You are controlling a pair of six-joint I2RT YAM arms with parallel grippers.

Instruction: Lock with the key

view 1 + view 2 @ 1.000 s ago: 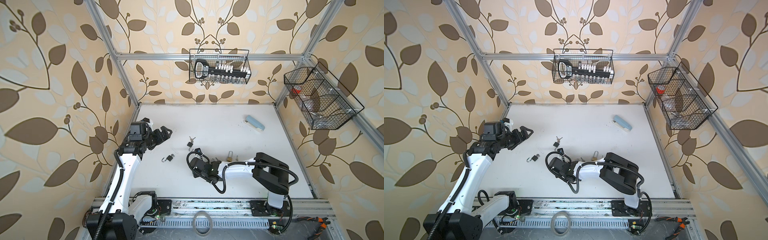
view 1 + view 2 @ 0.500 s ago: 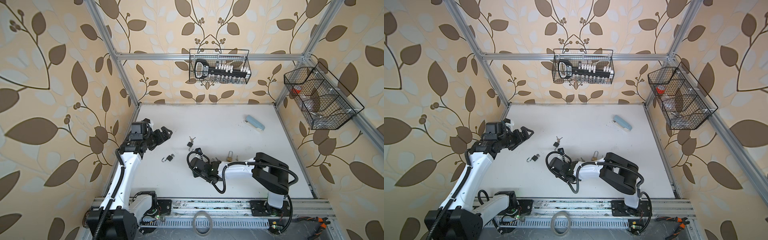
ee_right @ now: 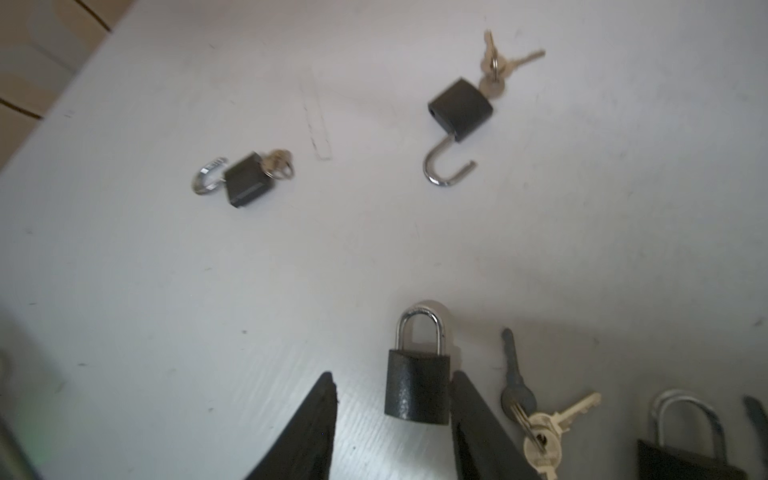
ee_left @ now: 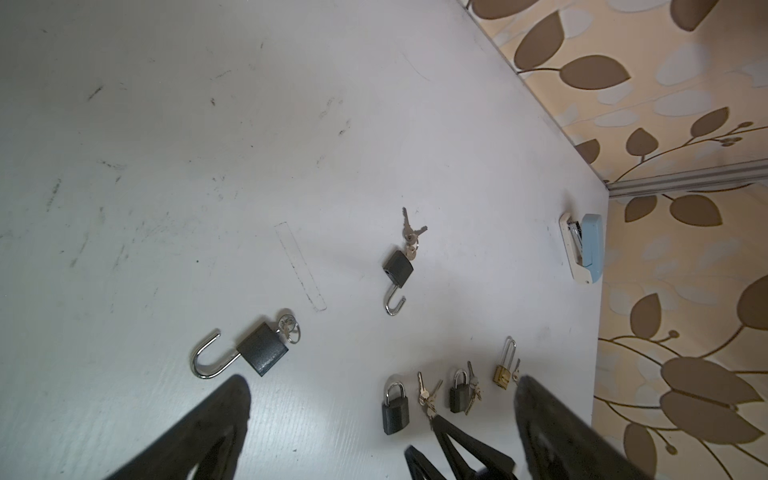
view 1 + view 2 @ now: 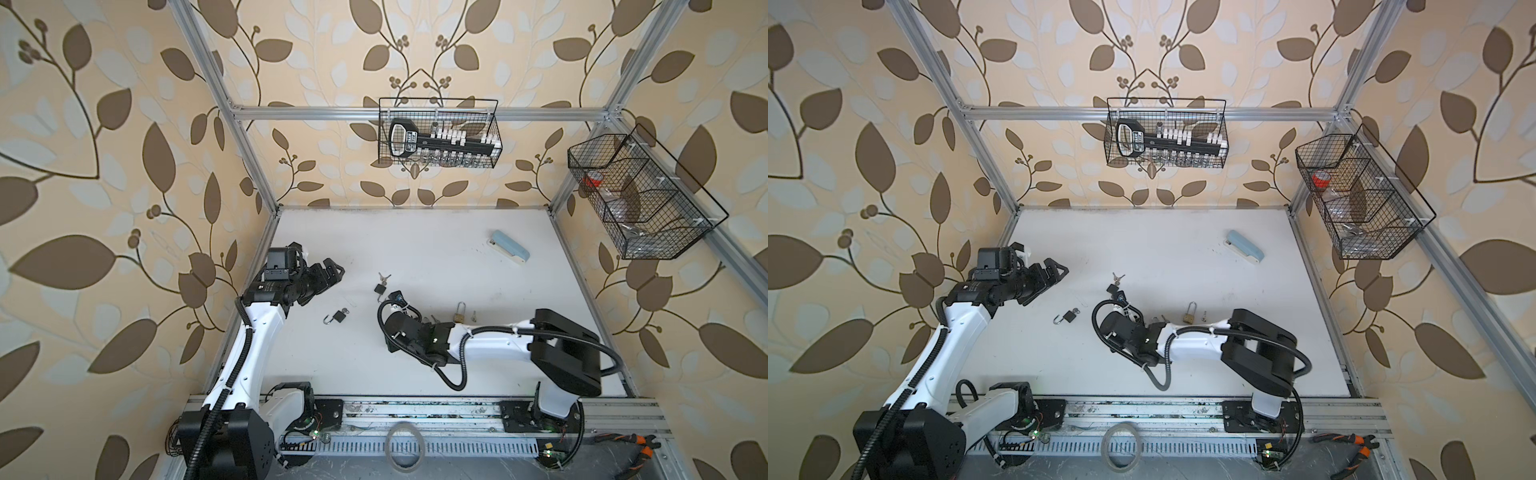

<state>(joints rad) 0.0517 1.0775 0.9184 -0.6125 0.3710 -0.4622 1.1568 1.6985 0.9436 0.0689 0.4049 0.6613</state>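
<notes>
Padlock (image 3: 417, 388): we judge it light, rigid, slick; pinch the flat body sides.
Right gripper (image 3: 392, 374): parted astride it, unclamped.
Left gripper (image 5: 331, 269): spread, empty.

black padlock (image 3: 417, 386): small; shiny loop pushed shut; lying flat
key bunch (image 3: 540, 440): loose; just beside it

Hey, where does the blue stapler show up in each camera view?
In a top view: blue stapler on the far right part of the table, toward the back.
In a top view: blue stapler, same far right spot.
Left wrist: blue stapler at the table's edge.
Right wrist: not in it.
Shared landmark: open black padlock with fanned keys, in all four.
</notes>
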